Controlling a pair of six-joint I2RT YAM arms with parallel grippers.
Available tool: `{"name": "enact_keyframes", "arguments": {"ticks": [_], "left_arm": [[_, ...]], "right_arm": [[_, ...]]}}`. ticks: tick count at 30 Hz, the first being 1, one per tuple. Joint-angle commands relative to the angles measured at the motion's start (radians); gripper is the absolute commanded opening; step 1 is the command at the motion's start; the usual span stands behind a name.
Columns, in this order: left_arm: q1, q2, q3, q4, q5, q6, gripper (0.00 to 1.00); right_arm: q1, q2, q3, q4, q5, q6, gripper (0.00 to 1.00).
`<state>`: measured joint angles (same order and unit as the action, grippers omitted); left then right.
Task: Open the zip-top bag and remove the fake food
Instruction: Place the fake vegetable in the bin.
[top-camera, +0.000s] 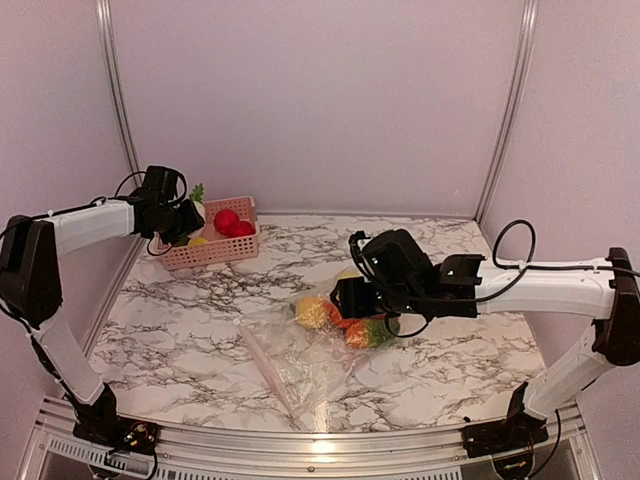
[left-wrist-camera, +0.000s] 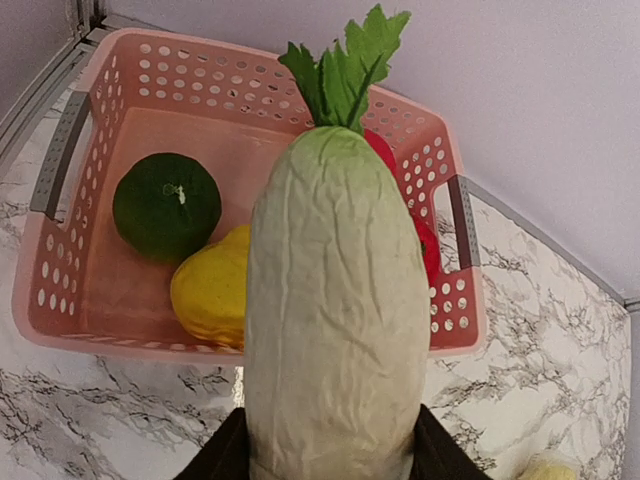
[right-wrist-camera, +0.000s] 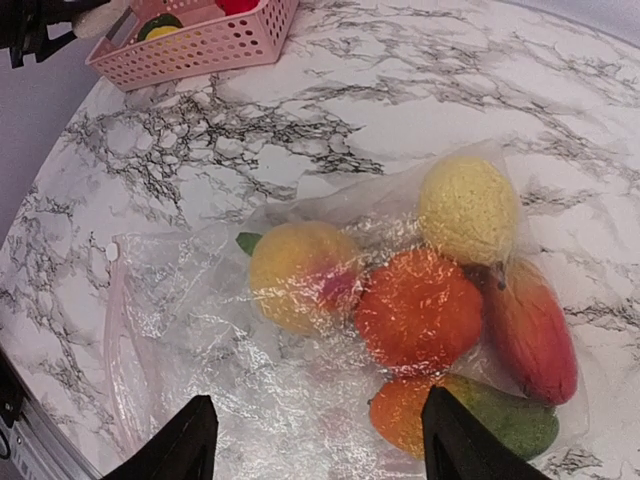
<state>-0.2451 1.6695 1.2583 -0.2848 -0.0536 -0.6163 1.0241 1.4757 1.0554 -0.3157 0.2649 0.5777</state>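
Squeezing a fat white toy radish with a green leafy top (left-wrist-camera: 335, 300) in the left gripper (left-wrist-camera: 330, 455), jaws closed part way and snug on its bottom end. Holding it up by the left end of a pink plastic basket with little holes (left-wrist-camera: 60, 300), far back on the left of the white and grey marble table (top-camera: 450, 380). Inside that basket: a dark green round toy fruit (left-wrist-camera: 166, 205), a lumpy yellow toy fruit (left-wrist-camera: 210, 290) right beside it, and some red toy pieces (left-wrist-camera: 428, 250) mostly behind the radish (too hidden to tell what kind). Over in the middle of the table, hanging the right gripper (right-wrist-camera: 320, 440) low above a clear crinkly zip-top plastic bag (right-wrist-camera: 190, 330), with its two black fingers (right-wrist-camera: 185, 445) spread wide apart and nothing pinched between them. Flat on the marble under it, and full of toy food at one end: a yellow and pink peach-like fruit (right-wrist-camera: 300, 275), a round orange fruit (right-wrist-camera: 418, 310), a pale yellow bumpy ball (right-wrist-camera: 468, 208), a long red and yellow mango shape (right-wrist-camera: 530, 330), and an orange and green piece (right-wrist-camera: 470, 420) closest to the gripper. All five bunched up and touching, seen through the plastic. Just wrinkly plastic at the other end, toward the front left of the table. Cannot tell if the zip edge is open or shut.
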Motion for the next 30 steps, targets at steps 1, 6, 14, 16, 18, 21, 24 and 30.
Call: {"name": "enact_keyframes", "arguments": {"ticks": [1,6,14,16,18,21,24,30], "left_arm": [[0.033,0.106,0.097,0.035,0.044,0.015,0.32],[0.057,0.237,0.213,0.022,0.063,-0.003,0.33],[0.075,0.386,0.358,-0.022,0.098,-0.045,0.37],[0.079,0.416,0.385,-0.041,0.100,-0.056,0.38],[0.081,0.429,0.397,-0.042,0.110,-0.059,0.42],[0.082,0.438,0.409,-0.049,0.114,-0.057,0.51],[0.084,0.432,0.410,-0.054,0.112,-0.053,0.63],[0.087,0.392,0.409,-0.052,0.127,-0.035,0.77]], "right_arm": [[0.011,-0.040,-0.002,-0.033,0.024,0.011,0.68],[0.011,-0.067,-0.009,-0.056,0.043,0.018,0.68],[0.014,-0.097,-0.037,-0.074,0.051,0.036,0.69],[0.015,-0.094,-0.029,-0.084,0.051,0.032,0.69],[0.016,-0.092,-0.021,-0.093,0.052,0.030,0.69],[0.018,-0.096,-0.020,-0.094,0.056,0.030,0.69],[0.020,-0.094,-0.021,-0.095,0.056,0.032,0.69],[0.024,-0.088,-0.023,-0.092,0.055,0.032,0.69]]}}
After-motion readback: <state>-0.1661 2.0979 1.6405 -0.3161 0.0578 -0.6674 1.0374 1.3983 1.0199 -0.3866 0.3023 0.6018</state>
